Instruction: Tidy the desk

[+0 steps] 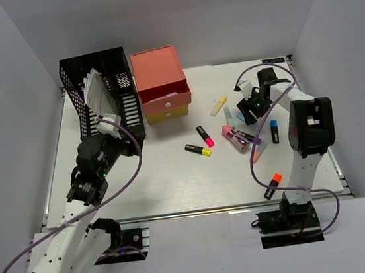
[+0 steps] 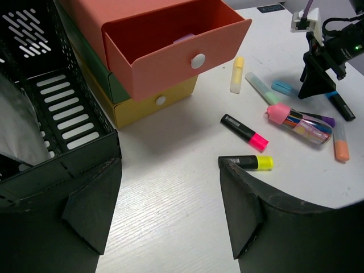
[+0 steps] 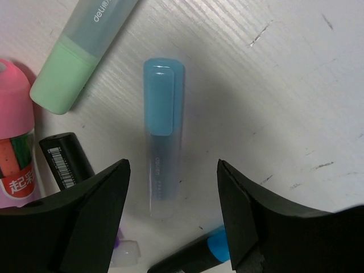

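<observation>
The white desk [image 1: 175, 184] carries scattered highlighters. My right gripper [image 3: 173, 210] hangs open just above a light blue highlighter [image 3: 163, 136], which lies between its jaws, closer to the left finger. A pastel green highlighter [image 3: 79, 51], a pink pencil case [image 3: 14, 142] and a blue-capped black marker [image 3: 216, 250] lie around it. My left gripper [image 2: 170, 210] is open over bare desk by the black file rack's [image 2: 62, 119] front corner, holding nothing. A yellow-capped black highlighter [image 2: 247, 162] lies just past its right fingertip. In the top view the left gripper [image 1: 110, 145] is at the left and the right gripper [image 1: 251, 109] at the back right.
The drawer unit [image 1: 160, 82] stands beside the rack, its coral top drawer [image 2: 176, 42] pulled open. Papers [image 1: 97, 90] lean in the rack. A pink-capped highlighter [image 1: 205, 136], a pastel yellow one [image 1: 219, 106] and an orange-capped one [image 1: 273, 185] lie loose.
</observation>
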Controlling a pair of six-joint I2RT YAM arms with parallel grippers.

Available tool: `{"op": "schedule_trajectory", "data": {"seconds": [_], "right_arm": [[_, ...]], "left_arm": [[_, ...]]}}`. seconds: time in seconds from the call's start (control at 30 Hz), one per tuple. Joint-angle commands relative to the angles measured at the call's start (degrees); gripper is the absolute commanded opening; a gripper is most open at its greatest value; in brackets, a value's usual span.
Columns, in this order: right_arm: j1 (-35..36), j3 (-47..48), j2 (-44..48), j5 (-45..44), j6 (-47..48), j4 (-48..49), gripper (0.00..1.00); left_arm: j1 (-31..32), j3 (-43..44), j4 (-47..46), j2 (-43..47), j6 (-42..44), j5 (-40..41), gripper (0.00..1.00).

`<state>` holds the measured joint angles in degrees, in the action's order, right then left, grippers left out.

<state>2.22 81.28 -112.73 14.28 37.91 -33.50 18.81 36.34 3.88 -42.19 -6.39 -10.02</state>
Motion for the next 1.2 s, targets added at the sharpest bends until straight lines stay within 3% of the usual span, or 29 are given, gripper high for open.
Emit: {"op": "schedule_trajectory", "data": {"seconds": [0.0,0.23,0.37,0.47,0.57,0.67,1.0,1.17], "right_arm": [[0.8,-0.8,-0.7,0.1,1.5,1.1,0.68],[3.1,-5.3,-0.8,-4.6,2.5,6.1,0.66],[3.6,-5.3,-1.8,-4.6,3.0,6.1,0.58],[3.3,-4.6,-2.6,-4.7,3.8,4.9,0.42],[3.0,-3.5,-2.6,-5.6,4.5,3.6,0.18],[2.8,-2.6,-0.9,-6.6,4.7,3.5,0.09],[9.0,6.8,14.7,0.7,10.6,0.9,0.01],[18.0,11.0,19.2,0.0,13.8,5.8,0.01]], "left_arm": [[-0.3,1.5,1.0,-0.3,0.5,1.1,0.80],[-0.3,1.5,1.2,-0.7,0.6,1.7,0.80],[-0.3,1.4,1.3,-0.8,0.8,1.8,0.80],[-0.3,1.5,1.5,-1.1,0.7,2.0,0.80],[-0.3,1.5,1.7,-1.3,0.8,2.2,0.80],[-0.3,1.6,1.7,-1.3,0.8,2.0,0.80],[-0.3,1.7,1.7,-1.7,0.9,1.8,0.80],[-0.3,1.6,2.0,-1.8,1.0,2.4,0.80]]}}
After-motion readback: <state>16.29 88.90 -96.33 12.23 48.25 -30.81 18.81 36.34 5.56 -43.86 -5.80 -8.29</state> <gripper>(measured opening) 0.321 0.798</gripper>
